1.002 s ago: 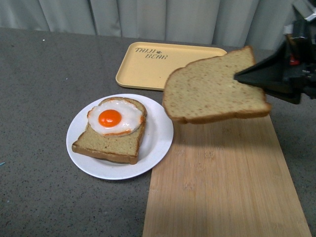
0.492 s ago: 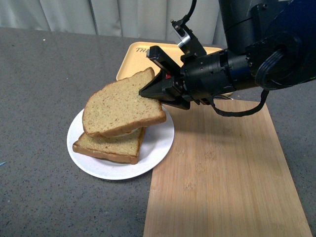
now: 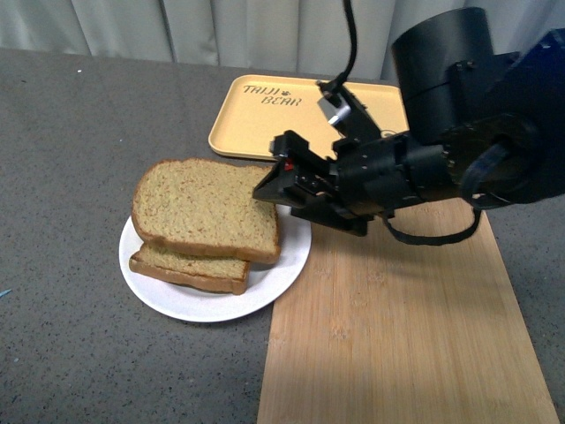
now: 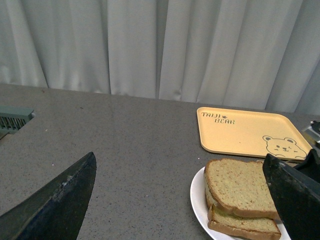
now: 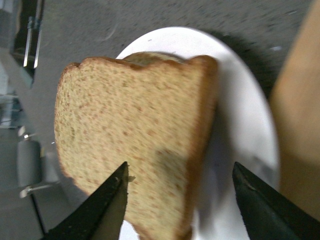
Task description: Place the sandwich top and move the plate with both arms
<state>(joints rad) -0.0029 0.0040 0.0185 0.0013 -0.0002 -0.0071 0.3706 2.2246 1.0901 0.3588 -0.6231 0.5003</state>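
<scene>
Right pincer (image 3: 269, 187) first: jaws spread wide, released, gripping nothing. In the front view its tips sit right at the right edge of the top slice (image 3: 205, 205); whether they touch the crust, I cannot tell. The right wrist view shows one finger (image 5: 102, 210) crossing the slice's edge and the other finger (image 5: 265, 205) over bare plate, so there is no pinch on the bread.

The top slice lies flat on the lower slice (image 3: 190, 269), a little askew, and the lower one's front crust peeks out beneath. The stack rests on the plate (image 3: 291, 252), with white rim showing on the right. The plate stands on the grey bench (image 3: 71, 132), tight against the left edge of the board (image 3: 397, 327); overlapping or only beside it, I cannot tell.

The right arm (image 3: 459, 150) reaches in over the board's far end. Behind the plate lies the yellow tray (image 3: 256, 124), close to it but apart.

Over to the left pincer (image 4: 178, 157): jaws wide apart, empty, above the bench. Its camera looks across at plate, bread and tray, with a pale curtain (image 4: 150, 45) behind.
</scene>
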